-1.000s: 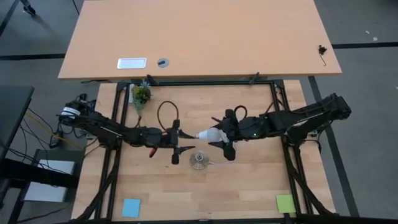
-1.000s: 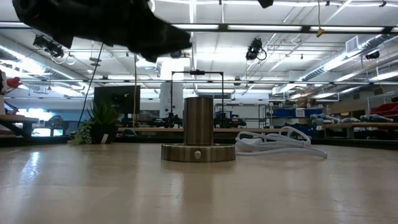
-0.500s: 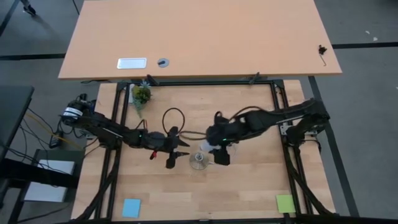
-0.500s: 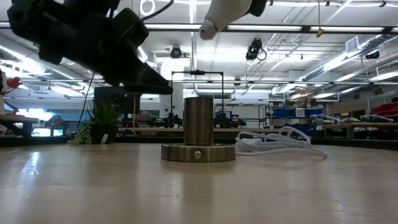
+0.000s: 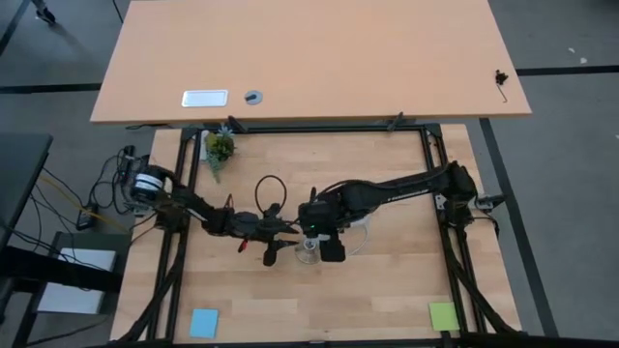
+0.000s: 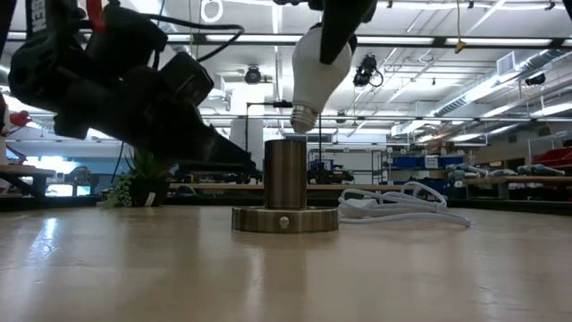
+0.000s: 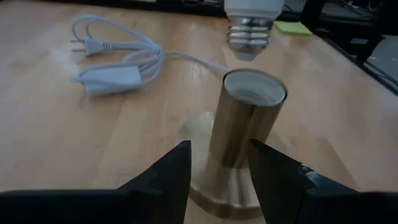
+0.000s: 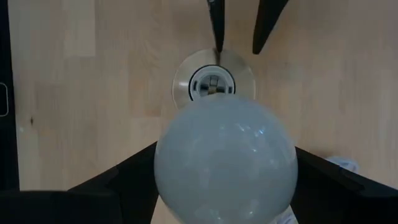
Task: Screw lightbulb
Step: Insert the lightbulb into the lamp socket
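While the right gripper [image 6: 344, 22] clamped the lightbulb [image 6: 315, 67] by its white head at the top centre of the low view, the threaded base hung just above the brass socket [image 6: 285, 183], slightly tilted and not touching. The left gripper [image 7: 219, 163], fingers parted, sat low at the socket's stem; the white cable [image 7: 118, 62] lay behind

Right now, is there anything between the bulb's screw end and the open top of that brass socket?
No. The low view shows only a bare gap between the lightbulb and the socket.
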